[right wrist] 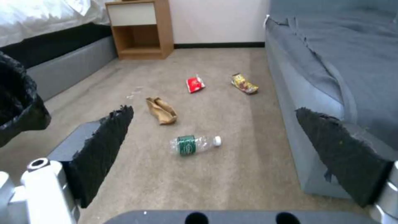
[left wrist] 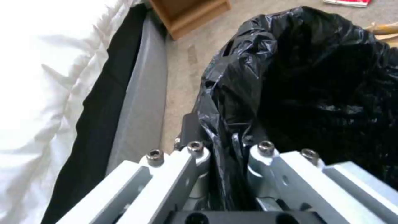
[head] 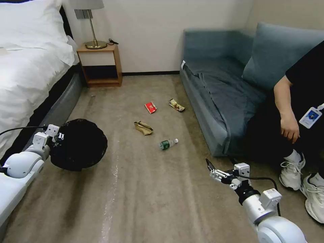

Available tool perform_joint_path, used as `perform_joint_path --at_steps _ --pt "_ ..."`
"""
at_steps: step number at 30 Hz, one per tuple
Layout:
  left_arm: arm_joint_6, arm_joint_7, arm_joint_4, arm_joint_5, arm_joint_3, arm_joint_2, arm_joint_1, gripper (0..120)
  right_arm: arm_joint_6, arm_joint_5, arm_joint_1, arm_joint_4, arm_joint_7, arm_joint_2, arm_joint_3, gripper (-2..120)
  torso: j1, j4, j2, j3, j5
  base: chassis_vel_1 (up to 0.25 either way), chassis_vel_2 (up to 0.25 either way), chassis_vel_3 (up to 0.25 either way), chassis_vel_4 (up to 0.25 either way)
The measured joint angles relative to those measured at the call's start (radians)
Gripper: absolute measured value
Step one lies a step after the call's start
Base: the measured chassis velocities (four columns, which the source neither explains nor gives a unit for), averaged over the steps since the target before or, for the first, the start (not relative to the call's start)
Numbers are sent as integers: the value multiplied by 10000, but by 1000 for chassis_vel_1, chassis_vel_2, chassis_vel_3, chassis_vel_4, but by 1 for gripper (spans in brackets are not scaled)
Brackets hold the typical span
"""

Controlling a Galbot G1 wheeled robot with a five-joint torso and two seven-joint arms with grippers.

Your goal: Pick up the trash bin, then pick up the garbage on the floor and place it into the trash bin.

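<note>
White rounded arms, black cables, silver hands (head: 212,168) with black pads.

A bedroom, hotel-like: a bed (head: 23,77) with white linen along one wall, a wooden nightstand (head: 100,65) with a brass lamp (head: 91,23) in the corner, a grey-blue sofa (head: 222,87) opposite, carpet (head: 152,189) underfoot.

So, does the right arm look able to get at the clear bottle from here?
Probably yes. The right gripper hangs with jaws open above bare carpet, and the bottle lies alone straight ahead of it, apart from the brown paper bag and the sofa.
</note>
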Motion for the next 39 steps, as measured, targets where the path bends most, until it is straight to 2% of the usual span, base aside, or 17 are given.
perform_joint_path --at_steps 11,16,39 --pt "0 -2 61 17 -12 -10 -29 7 6 0 75 -79 14 -22 -92 100 1 -2 0 1 0 -101 86 91 -88" --pt "-3 -2 181 -11 98 5 -225 7 -50 0 125 -89 26 -93 -109 100 1 1 0 0 0 -54 53 63 -47" --pt "-43 23 435 22 299 -136 -388 7 -356 2 499 -215 57 -358 -348 100 0 -1 0 1 0 -88 79 86 -88"
